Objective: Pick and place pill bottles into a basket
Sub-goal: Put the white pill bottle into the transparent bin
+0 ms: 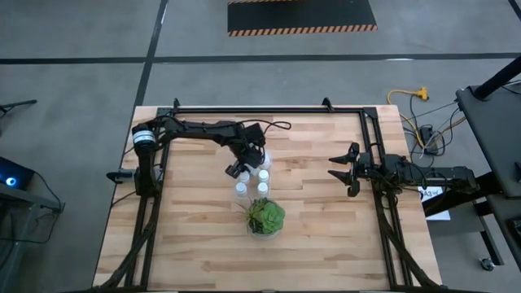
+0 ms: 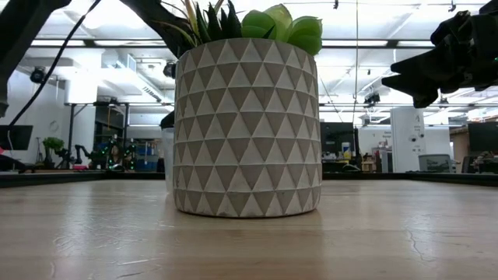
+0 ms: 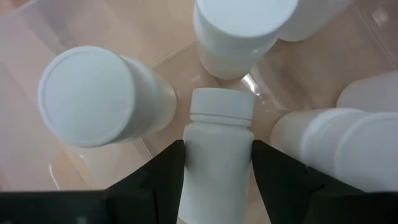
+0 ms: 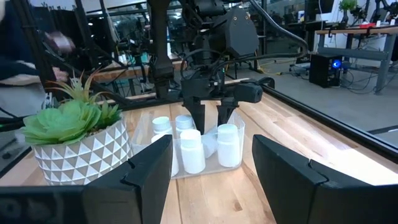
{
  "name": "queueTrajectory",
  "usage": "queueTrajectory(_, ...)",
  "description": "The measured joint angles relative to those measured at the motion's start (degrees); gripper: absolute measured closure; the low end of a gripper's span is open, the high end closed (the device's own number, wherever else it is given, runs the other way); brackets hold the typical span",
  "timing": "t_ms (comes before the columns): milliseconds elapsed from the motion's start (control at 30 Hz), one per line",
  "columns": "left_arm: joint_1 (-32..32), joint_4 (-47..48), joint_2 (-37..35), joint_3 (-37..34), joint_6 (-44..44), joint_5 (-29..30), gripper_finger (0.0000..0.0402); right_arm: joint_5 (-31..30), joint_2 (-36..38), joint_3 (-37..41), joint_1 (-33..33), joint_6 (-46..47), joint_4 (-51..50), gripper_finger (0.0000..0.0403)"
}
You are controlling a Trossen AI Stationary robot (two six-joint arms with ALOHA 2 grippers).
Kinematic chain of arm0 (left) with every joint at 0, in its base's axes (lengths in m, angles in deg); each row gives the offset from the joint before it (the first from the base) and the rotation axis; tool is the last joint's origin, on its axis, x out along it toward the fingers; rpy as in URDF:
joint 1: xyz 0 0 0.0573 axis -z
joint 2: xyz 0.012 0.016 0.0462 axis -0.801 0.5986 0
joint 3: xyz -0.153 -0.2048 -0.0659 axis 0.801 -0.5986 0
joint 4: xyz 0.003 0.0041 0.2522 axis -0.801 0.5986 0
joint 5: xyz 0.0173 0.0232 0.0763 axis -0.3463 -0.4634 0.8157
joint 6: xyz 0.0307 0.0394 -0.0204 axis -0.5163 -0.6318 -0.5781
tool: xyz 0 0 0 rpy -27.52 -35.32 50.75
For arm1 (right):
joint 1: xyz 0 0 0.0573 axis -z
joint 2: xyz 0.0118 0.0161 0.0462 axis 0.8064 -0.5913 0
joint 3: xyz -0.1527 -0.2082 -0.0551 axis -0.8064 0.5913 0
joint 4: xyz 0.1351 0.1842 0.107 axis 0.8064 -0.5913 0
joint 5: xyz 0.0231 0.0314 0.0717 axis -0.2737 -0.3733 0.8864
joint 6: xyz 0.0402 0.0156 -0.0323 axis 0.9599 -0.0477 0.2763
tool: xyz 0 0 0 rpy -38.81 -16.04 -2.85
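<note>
White plastic fills the clear basket (image 4: 186, 158) near the middle of the wooden tabletop (image 1: 326, 220), just behind the potted plant (image 1: 265, 216). In the left wrist view we count six pill bottles: five standing around the rim of the picture and one pill bottle (image 3: 217, 162) pinched between the two dark fingers (image 3: 155, 177) of the left tool (image 1: 244, 163), which hangs over the basket. From the right wrist view we can make out five upright bottles in the bin, so we cannot give a firm total. The right tool (image 1: 342, 172) waits well apart, toward the right edge of the tabletop, its fingers spread and holding nothing.
</note>
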Motion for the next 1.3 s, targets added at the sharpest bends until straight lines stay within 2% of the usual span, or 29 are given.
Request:
queueTrajectory(233,-0.01,-0.84,0.55,-0.09,0.13,0.28,0.0227,0.01,-0.01,0.00,0.00,0.00,0.02,0.0193)
queueTrajectory(633,-0.21,-1.49,0.69,-0.15,3.08,0.88,0.0167,-0.01,-0.01,0.00,0.00,0.00,0.00,0.0193)
queueTrajectory(967,-0.21,-1.73,0.60,-0.21,3.06,1.17,0.0165,0.01,-0.01,0.00,0.01,0.00,0.00,0.0193)
queueTrajectory(1100,-0.06,-2.62,0.29,-0.28,3.03,2.26,0.0180,-0.01,-0.01,0.00,0.02,0.00,0.00,0.0193)
queueTrajectory(1300,-0.06,-3.57,-0.11,-0.33,3.03,2.86,0.0241,0.00,-0.01,0.00,0.01,0.00,0.00,0.0193)
